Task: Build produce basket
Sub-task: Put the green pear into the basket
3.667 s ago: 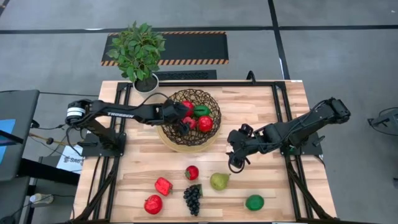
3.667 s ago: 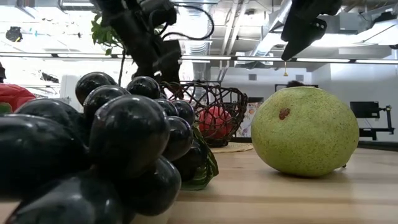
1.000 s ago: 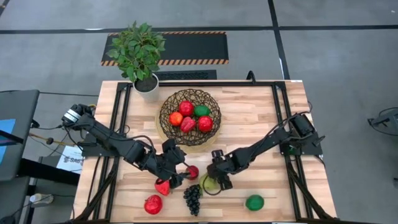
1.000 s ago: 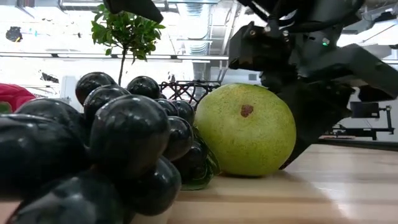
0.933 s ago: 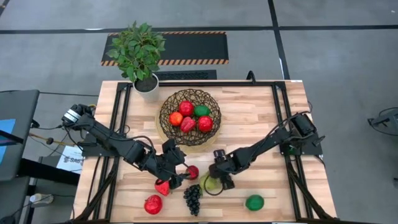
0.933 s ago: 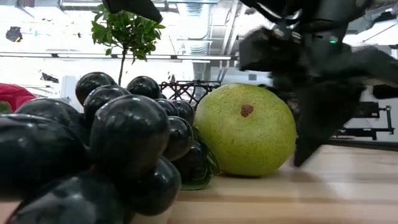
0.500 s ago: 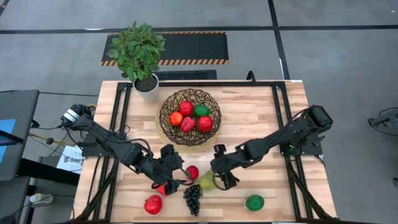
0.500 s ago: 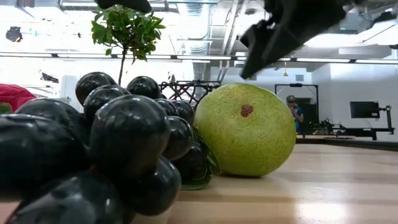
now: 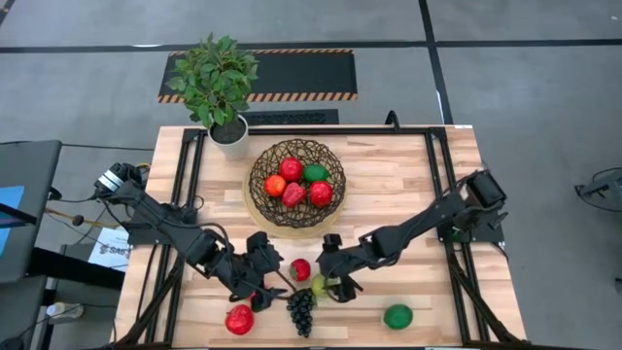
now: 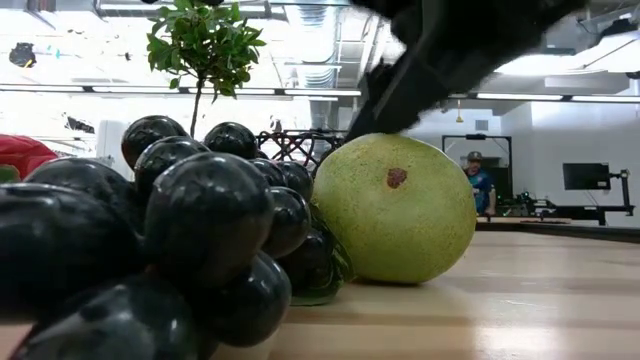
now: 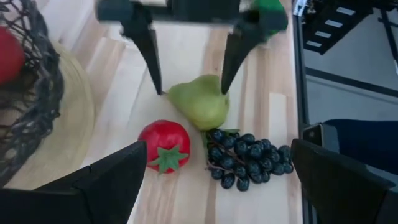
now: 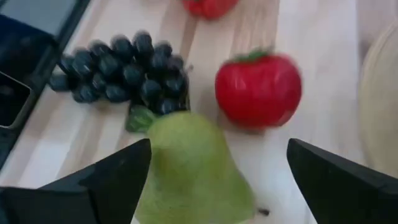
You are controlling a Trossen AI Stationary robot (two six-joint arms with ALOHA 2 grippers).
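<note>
Over by the desk's left edge the left arm reaches in toward the front, and its left end effector point(image 9: 260, 273) hangs high with its fingers spread wide and nothing between them, above a red pepper point(image 9: 259, 295) that shows only partly under it. I take it that it stands open there because that piece is its next pick. At the front edge, a little to the left of centre, lies another red piece point(image 9: 239, 319), untouched.

Toward the middle, the basket point(image 9: 295, 185) sits near the back edge with five pieces already in it, four red or orange and one green, so the job is partly done. In front of it a strawberry point(image 11: 164, 145) rests on the wood, with the grapes point(image 11: 250, 160) just beside it at the front edge.

The pear point(image 11: 198, 105) lies touching the grapes. The right end effector point(image 11: 188, 61) stands over it, fingers apart and straddling its top without squeezing, which looks like lining up for a grasp.

Farther right, near the front edge, a green lime point(image 9: 397, 316) waits alone.
</note>
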